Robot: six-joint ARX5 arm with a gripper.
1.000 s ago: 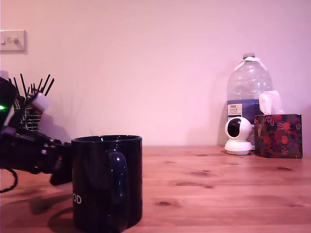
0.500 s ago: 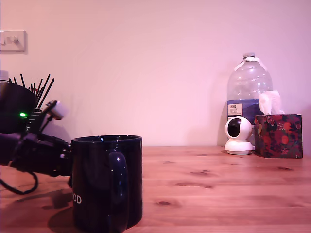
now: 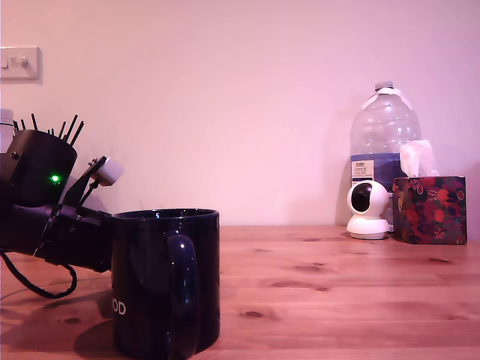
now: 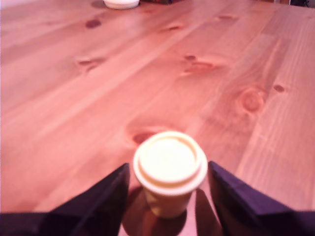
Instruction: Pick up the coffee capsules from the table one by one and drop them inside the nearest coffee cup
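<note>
A plain pale wall (image 3: 225, 105), washed in pinkish light, was seen behind. A white switch (image 3: 19, 63) was fixed high on it at the exterior view's left.

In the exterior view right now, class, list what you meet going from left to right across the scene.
Robot arm → black coffee cup → white security camera → water bottle → floral tissue box.

arm (image 3: 52, 225) nearer mug (image 3: 166, 281)
</note>
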